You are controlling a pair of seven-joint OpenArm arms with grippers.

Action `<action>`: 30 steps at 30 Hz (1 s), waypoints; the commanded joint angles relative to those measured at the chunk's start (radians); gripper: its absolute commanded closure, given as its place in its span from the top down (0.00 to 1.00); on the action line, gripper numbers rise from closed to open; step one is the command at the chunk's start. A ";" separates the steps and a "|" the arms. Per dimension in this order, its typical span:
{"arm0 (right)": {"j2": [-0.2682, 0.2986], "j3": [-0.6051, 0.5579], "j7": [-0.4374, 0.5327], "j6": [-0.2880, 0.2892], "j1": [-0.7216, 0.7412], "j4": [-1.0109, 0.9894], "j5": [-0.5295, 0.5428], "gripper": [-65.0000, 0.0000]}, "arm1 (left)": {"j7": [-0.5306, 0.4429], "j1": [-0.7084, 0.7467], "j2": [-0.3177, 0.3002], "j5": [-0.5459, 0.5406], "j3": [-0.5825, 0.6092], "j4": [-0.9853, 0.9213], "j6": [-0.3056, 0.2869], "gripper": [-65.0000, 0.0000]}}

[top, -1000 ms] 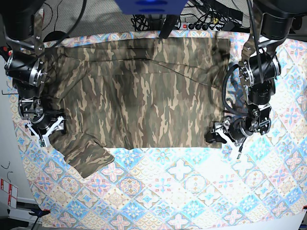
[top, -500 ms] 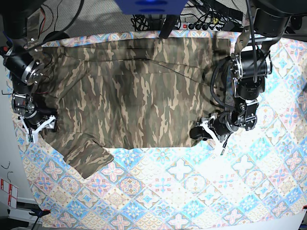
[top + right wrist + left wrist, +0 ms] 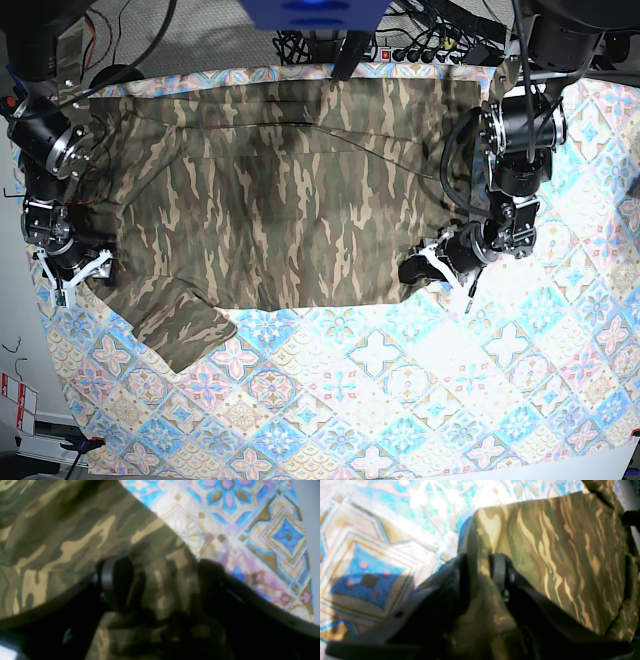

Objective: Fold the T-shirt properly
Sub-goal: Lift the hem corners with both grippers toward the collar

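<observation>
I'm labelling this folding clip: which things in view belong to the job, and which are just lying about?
Part of the job:
- camouflage-print cloth T-shirt
- left gripper, closed on the shirt's edge
- right gripper, open at the shirt's other edge

Just there:
- patterned blue floral tablecloth
- black cables

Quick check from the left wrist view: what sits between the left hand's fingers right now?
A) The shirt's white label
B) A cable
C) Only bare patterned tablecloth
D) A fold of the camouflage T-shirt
D: in the left wrist view a ridge of the T-shirt runs up between the two fingers of the left hand.
</observation>
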 commanded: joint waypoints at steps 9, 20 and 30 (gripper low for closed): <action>0.056 0.003 0.023 -0.006 0.030 0.016 0.010 0.66 | 0.196 0.111 0.000 0.282 0.009 -0.021 0.039 0.21; 0.047 -0.080 0.023 -0.005 0.026 -0.073 0.008 0.66 | 0.196 0.116 -0.016 0.275 0.006 -0.021 0.039 0.21; -0.030 -0.225 0.018 0.000 0.006 -0.113 0.010 0.52 | 0.196 0.111 -0.016 0.275 0.006 -0.021 0.039 0.21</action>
